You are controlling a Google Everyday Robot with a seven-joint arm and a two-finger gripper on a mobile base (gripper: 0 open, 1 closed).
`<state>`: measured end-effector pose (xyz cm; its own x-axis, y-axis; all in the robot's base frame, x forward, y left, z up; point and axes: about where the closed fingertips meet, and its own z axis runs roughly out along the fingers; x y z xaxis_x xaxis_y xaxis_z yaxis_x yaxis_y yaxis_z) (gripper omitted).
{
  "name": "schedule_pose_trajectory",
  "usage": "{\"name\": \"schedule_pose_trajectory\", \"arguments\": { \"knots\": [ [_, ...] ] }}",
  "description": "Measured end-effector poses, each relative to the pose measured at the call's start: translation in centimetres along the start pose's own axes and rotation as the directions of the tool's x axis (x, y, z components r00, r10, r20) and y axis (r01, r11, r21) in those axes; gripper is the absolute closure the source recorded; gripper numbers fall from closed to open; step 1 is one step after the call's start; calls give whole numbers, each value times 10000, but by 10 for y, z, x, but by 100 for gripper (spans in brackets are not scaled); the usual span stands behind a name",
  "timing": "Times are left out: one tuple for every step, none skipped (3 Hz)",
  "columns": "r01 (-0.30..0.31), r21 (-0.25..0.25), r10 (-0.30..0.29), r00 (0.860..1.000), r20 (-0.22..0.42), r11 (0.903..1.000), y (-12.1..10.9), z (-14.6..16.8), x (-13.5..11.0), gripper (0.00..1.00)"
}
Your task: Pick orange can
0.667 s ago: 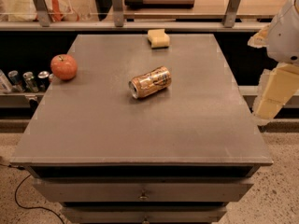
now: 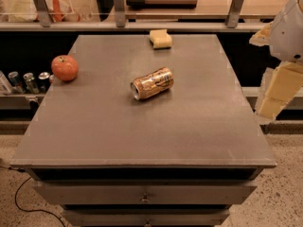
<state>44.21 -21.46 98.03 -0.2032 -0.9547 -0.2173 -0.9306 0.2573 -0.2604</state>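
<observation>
The orange can (image 2: 152,83) lies on its side near the middle of the grey table top (image 2: 142,131), its silver-rimmed end pointing to the front left. My gripper (image 2: 279,91) hangs at the right edge of the view, beyond the table's right edge and well to the right of the can. It touches nothing and nothing is in it. The white arm (image 2: 289,27) rises above it.
A red-orange apple (image 2: 65,67) sits at the table's left edge. A yellow sponge (image 2: 161,38) lies at the back middle. Several small silver-topped cans (image 2: 29,81) stand on a lower shelf to the left. Drawers (image 2: 144,193) are below the table's front edge.
</observation>
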Motion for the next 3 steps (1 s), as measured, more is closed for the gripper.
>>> {"name": "schedule_pose_trajectory", "arguments": {
  "knots": [
    [953, -69, -952, 9953, 183, 9954, -13, 8, -13, 0],
    [2421, -251, -2412, 9699, 345, 9699, -33, 25, -34, 0],
    [4004, -530, -3991, 9163, 328, 9148, -48, 50, -53, 0]
  ]
}}
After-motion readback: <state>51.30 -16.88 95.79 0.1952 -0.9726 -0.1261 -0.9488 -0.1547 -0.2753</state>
